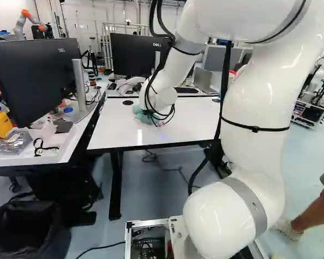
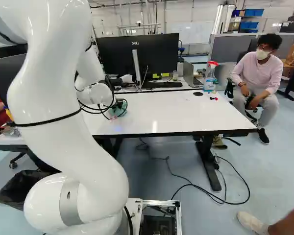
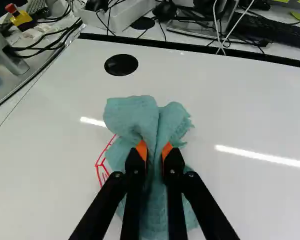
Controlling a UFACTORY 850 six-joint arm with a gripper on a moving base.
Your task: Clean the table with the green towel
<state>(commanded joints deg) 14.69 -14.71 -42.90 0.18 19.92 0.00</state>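
With twelve o'clock as straight ahead of the pincer (image 3: 155, 151) in the wrist view, red drawn lines (image 3: 101, 166) lie at nine to ten, running in under the green towel (image 3: 132, 117), their covered part hidden. A black cable grommet (image 3: 121, 65) sits at eleven on the white bench (image 3: 60, 150). The towel rests bunched on the bench, its long axis running twelve to six, its lobed end pointing to twelve. The pincer stands slightly open, both orange pads against a raised fold of towel between them. Its dark fingers cover part of the towel's six o'clock end, whose limit is hard to make out. In both base views, the arm's wrist (image 1: 162, 100) and looping cables hide much of the towel. At two o'clock from it in the right base view stands a spray bottle (image 2: 209, 78).
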